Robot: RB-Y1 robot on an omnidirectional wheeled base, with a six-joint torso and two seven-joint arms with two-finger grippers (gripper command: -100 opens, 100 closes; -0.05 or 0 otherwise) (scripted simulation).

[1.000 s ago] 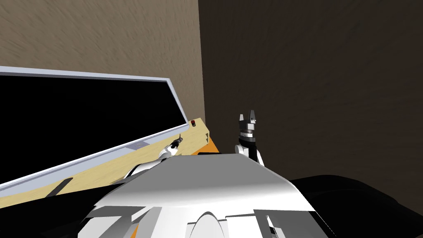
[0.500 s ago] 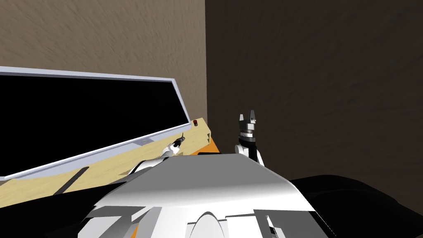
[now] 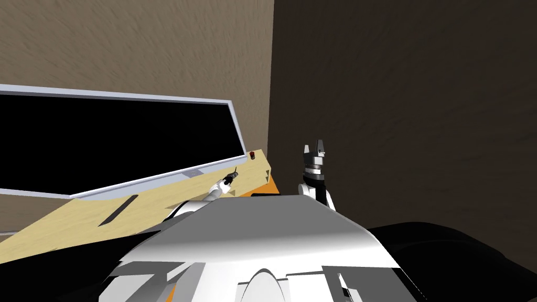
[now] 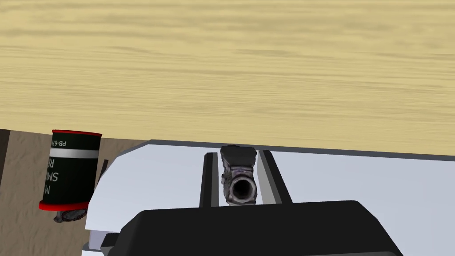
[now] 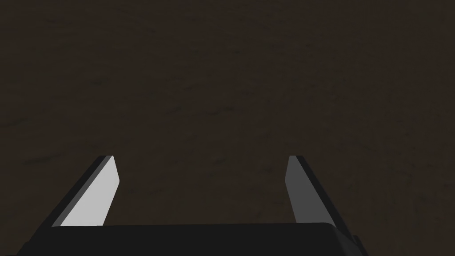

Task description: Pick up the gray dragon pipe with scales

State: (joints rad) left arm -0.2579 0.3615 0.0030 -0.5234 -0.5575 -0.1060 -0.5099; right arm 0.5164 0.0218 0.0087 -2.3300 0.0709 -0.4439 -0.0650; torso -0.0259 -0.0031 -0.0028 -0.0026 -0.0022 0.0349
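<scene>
My left jaws clench one grey scaly pipe (image 4: 240, 180), seen end-on, its length hidden; one black red-rimmed can (image 4: 71, 171) on the table (image 4: 266, 66); right jaws released.

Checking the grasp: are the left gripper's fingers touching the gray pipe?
Touching. The left wrist view shows the left gripper with its fingers pressing both sides of the gray pipe.

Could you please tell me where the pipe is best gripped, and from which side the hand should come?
Across its narrow body, coming from the end with the round opening. The left hand is shut on the pipe that way: its fingers press both flanks, the opening facing the hand's base. Lying along the fingers, the slim shape probably won't twist out.
</scene>
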